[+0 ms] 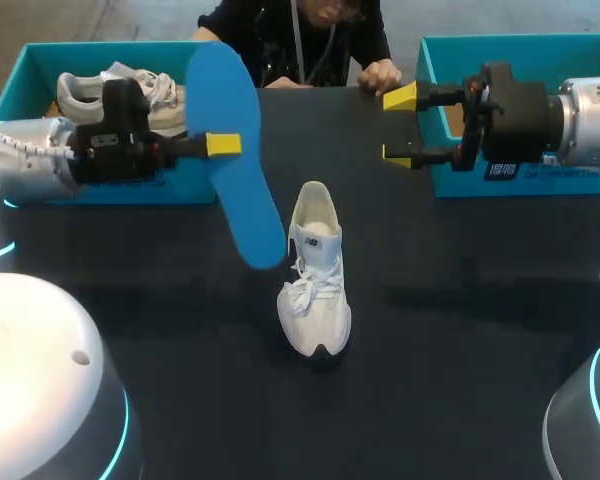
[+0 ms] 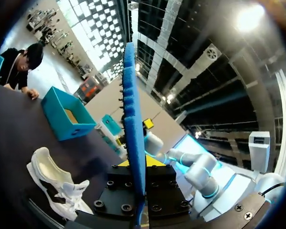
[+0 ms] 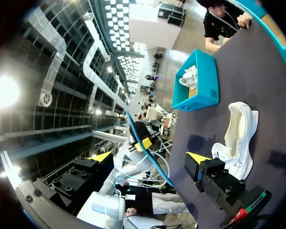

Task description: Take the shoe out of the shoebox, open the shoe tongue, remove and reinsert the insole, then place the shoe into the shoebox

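Blue insole (image 1: 242, 195), just the one, is pinched flat between the left gripper (image 1: 223, 145)'s yellow-tipped fingers and held up off the dark table (image 1: 460, 330), around 10 o'clock from the loose shoe. Quick count: two shoes, two teal boxes, one insole, two grippers. The white shoe (image 1: 315, 280) sits on the table near the middle, toe toward 6 o'clock and heel toward 12, laces loose. The second shoe (image 1: 80, 95) lies inside the left shoebox (image 1: 30, 75) out at 10 o'clock on the table, and the right shoebox (image 1: 540, 183) is at 2 o'clock. The right gripper (image 1: 400, 125) hangs in front of that box with its fingers spread apart and nothing between them. A person's hand (image 1: 380, 75) rests on the far table edge at about 12 o'clock, between the boxes. The left wrist view shows the insole (image 2: 133, 143) edge-on, rising straight out of its gripper (image 2: 136, 162), with the shoe (image 2: 52, 181) off to the side on the table and the right shoebox (image 2: 66, 114) beyond it, brown floor showing inside, which the head view barely gives you. The right wrist view has its own gripper (image 3: 148, 157) wide open, and looks across the shoe (image 3: 236, 138)'s open mouth to the left shoebox (image 3: 195, 86) with the other shoe (image 3: 188, 76) peeking out.
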Controlling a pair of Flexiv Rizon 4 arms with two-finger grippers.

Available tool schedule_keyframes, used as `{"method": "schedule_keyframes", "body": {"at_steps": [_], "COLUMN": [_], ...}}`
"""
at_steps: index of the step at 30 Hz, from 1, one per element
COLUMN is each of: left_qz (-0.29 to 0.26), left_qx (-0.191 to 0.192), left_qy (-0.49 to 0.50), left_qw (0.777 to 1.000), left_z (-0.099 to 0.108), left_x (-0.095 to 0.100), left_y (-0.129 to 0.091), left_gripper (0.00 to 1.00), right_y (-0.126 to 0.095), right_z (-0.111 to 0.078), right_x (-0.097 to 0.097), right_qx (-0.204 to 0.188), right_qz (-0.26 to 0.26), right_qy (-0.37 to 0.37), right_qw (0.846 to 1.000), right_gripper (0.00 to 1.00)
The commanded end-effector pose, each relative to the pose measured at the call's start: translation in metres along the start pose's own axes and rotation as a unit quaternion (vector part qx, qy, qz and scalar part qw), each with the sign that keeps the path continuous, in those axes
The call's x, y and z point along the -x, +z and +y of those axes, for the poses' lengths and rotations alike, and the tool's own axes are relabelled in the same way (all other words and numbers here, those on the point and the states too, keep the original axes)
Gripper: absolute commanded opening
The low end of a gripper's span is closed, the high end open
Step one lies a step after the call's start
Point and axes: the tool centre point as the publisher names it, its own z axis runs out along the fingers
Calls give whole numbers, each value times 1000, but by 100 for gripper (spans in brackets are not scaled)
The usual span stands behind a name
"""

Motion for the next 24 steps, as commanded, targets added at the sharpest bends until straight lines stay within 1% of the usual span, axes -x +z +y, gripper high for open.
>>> {"method": "schedule_keyframes", "body": {"at_steps": [1,2,3,6,9,11,13,15,18,21,24], "left_qz": [10,10,8,8,10,7,4,2,4,2,2], "left_qx": [8,6,16,27,32,34,35,37,36,38,39], "left_qy": [-74,-85,-103,-130,-152,-161,-169,-182,-197,-211,-218], "left_qw": [997,996,994,991,988,986,985,983,980,977,975], "left_z": [1,1,2,5,7,8,9,9,10,10,10], "left_x": [7,7,7,8,9,11,13,14,16,18,20], "left_y": [4,4,5,7,7,7,7,8,8,10,12], "left_gripper": [0,0,0,0,0,0,0,0,0,0,0], "right_y": [2,2,2,2,4,5,6,7,8,12,18], "right_z": [0,0,0,0,2,2,3,4,5,6,7], "right_x": [1,1,1,1,-4,-7,-11,-15,-22,-30,-39], "right_qx": [1,1,1,1,-3,-5,1,2,8,7,2], "right_qz": [0,0,0,0,-33,-72,-84,-115,-145,-188,-238], "right_qy": [0,0,0,0,3,10,9,11,6,5,2], "right_qw": [1000,1000,1000,1000,999,997,996,993,989,982,971], "right_gripper": [100,100,100,100,100,100,100,100,100,100,100]}}
